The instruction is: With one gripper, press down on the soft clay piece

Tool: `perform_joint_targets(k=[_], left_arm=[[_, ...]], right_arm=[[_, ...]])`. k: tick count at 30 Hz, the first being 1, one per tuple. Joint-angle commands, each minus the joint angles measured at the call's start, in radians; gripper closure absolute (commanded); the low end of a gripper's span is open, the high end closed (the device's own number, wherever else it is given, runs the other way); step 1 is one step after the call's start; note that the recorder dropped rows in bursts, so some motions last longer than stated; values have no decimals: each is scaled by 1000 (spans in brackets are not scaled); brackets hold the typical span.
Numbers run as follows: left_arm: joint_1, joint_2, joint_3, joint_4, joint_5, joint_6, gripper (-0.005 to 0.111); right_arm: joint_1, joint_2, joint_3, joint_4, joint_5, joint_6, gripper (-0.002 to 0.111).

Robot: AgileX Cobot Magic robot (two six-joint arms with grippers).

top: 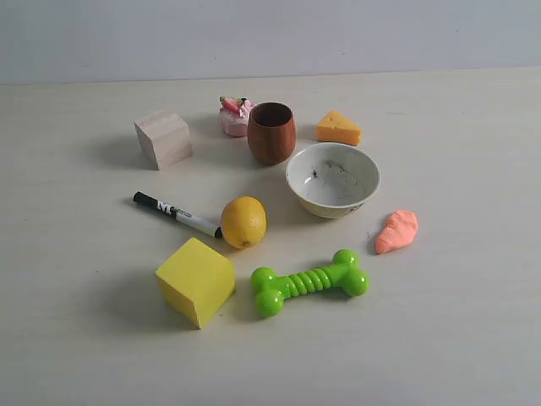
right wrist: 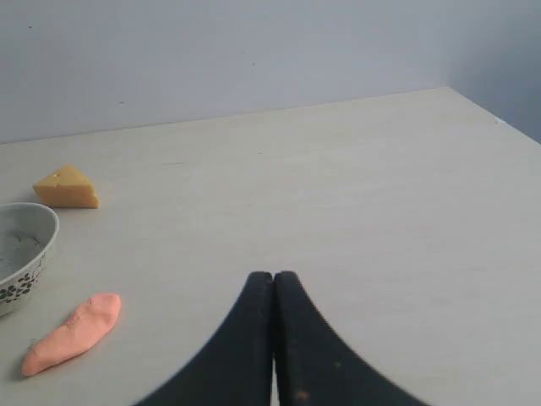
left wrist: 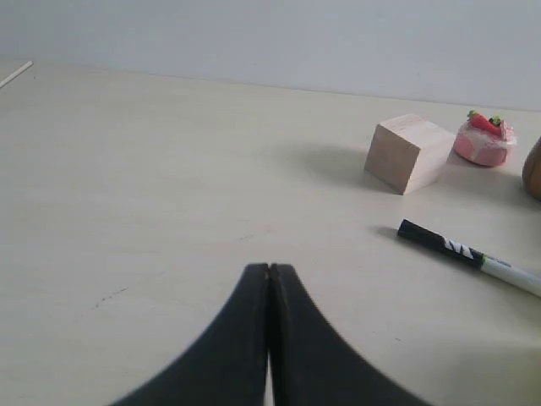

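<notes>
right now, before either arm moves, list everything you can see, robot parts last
soft clay piece: one, salmon-orange, right of the bowl, untouched
bowl: one, white with dark marks inside, centre right
cheese wedge: one, orange-yellow, behind the bowl
cup: one, brown, left of the cheese wedge
cake toy: one, pink, just behind and left of the cup
wooden cube: one, pale wood, far left
marker: one, black and white, left of the lemon
lemon: one, yellow, centre
yellow cube: one, yellow, near left
bone toy: one, green, near centre
table: one, pale cream, under everything
left gripper: one, black, shut, holding nothing
right gripper: one, black, shut, apart from the clay
</notes>
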Motion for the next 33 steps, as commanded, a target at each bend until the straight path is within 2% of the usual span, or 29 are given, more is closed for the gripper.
perform_joint_targets(k=[1,16,18,21,26,33], left_arm=[[4,-5,-2,-1,-6,-1,107],[4,-5,-2,-1,-6,-1,107],[4,-5,-2,-1,-6,-1,107],[4,-5,-2,-1,-6,-1,107],[4,-5,-2,-1,-6,-1,107],[4,-5,-2,-1,-6,-1,107]], right_arm=[[3,-6,5,0,-3,0,108],[3,-6,5,0,-7,0,108],[3,-6,5,7,-55,6,108],[3,-6,5,38,-207,8,108],[3,-6,5,38,-574,8,108],[3,-6,5,46,-858,0,108]])
